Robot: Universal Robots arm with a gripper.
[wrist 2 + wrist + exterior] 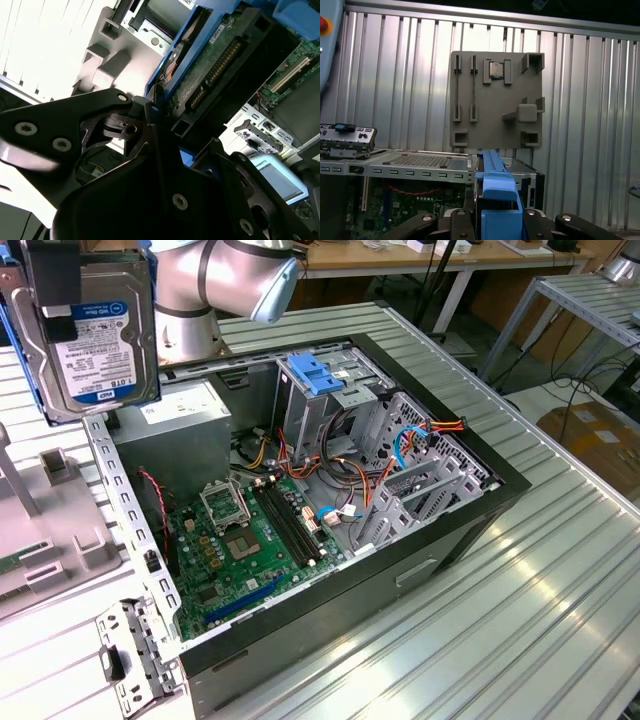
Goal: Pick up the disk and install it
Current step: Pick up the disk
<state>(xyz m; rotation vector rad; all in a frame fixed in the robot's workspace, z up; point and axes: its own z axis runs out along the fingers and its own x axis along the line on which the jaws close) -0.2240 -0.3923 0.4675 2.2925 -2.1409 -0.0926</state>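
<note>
Apparently mid-carry: disk (100,335), flat rectangular silver hard drive with white label and blue plastic carrier rails, hangs in air at exterior view's left. It sits above rear corner of open black computer case (470,510), over grey power-supply box (175,435).

Black gripper (52,280) has fingers clenched on disk's upper end. Rails below left free, presumably to suit grey metal drive cage (335,410). Disk held upright, label outward, raised high, likely to clear case wall and cables.

Grey arm joint (215,275) sits above case rear, wrist reaching toward exterior view's left.
</note>
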